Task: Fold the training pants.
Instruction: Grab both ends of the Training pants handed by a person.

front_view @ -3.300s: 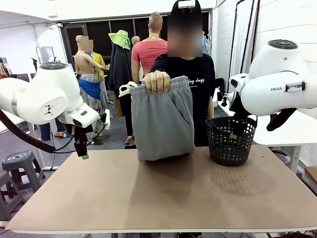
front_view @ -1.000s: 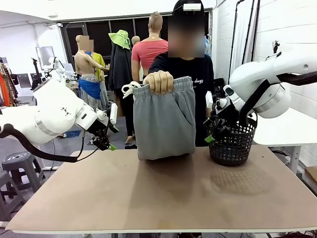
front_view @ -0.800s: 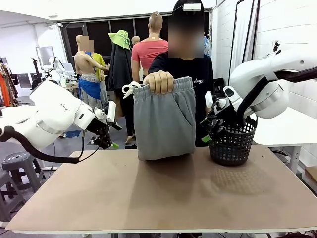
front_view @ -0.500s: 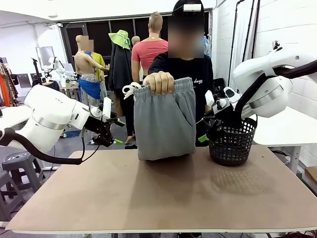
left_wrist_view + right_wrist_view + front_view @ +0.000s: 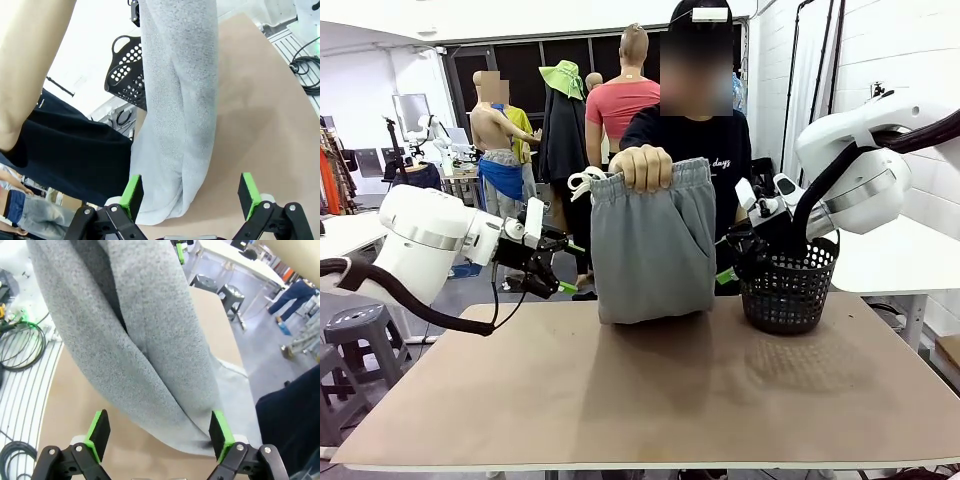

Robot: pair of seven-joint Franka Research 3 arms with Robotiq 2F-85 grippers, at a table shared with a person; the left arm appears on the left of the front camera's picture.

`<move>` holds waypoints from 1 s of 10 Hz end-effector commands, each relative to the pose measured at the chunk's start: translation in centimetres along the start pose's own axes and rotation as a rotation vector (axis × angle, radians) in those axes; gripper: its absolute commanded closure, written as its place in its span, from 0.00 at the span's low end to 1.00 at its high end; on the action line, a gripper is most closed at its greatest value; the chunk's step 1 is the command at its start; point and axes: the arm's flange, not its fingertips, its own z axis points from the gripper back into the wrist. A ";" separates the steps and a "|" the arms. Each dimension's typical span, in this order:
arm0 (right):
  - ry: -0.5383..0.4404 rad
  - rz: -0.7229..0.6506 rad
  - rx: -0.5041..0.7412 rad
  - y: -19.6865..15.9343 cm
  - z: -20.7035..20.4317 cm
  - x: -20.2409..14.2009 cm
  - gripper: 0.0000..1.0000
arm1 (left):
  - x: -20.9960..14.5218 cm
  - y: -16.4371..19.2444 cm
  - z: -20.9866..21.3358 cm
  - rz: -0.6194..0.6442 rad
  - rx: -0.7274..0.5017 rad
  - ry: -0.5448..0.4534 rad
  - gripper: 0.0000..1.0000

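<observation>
**Person holds grey pants upright between two spread claws**

A person stands at the 12 o'clock edge of a brown bench [image 5: 650,400], wearing a dark T-shirt. One hand [image 5: 642,166] grips the bunched waistband of the training pants [image 5: 652,245] and holds them up. The pants are light grey jersey, doubled over, and hang straight down as a broad panel. Their lower fold appears to meet the bench top near its far edge. A loop of white drawstring sticks out at 9 o'clock from the gripping hand, and a pocket seam curves down the panel's 3 o'clock side.

The left claw [image 5: 563,266] hovers at 9 o'clock from the pants, just beside the cloth and above the bench. Its fingers point toward the fabric and stand spread apart, holding nothing. In its wrist camera, the hanging grey cloth lies ahead between the two green pads, not touching them.

The right claw [image 5: 726,258] hovers at 3 o'clock from the pants, also aimed at the cloth. Its fingers are likewise spread and hold nothing. Its wrist camera shows the grey fold ahead between the pads.

A black mesh basket [image 5: 790,290] sits on the bench at 3 o'clock from the pants, behind the right claw.
</observation>
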 end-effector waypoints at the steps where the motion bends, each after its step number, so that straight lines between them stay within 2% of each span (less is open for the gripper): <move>1: 0.038 0.029 -0.022 -0.4 -0.6 -0.2 0.00 | -0.7 0.6 -0.2 0.007 0.002 0.033 0.00; 2: 0.000 0.000 0.000 0.0 0.0 0.0 0.00 | 0.0 0.0 0.0 0.000 0.000 0.000 0.00; 4: 0.014 0.003 -0.002 0.0 -0.2 0.0 0.00 | -0.5 0.1 -0.1 0.005 -0.011 0.017 0.00; 8: -0.040 0.008 -0.040 0.3 0.1 0.2 0.00 | 0.2 -0.8 0.9 0.083 0.105 0.028 0.00; 10: -0.056 0.021 -0.032 0.9 0.7 0.4 0.00 | 0.4 -1.0 0.0 0.071 0.053 -0.051 0.00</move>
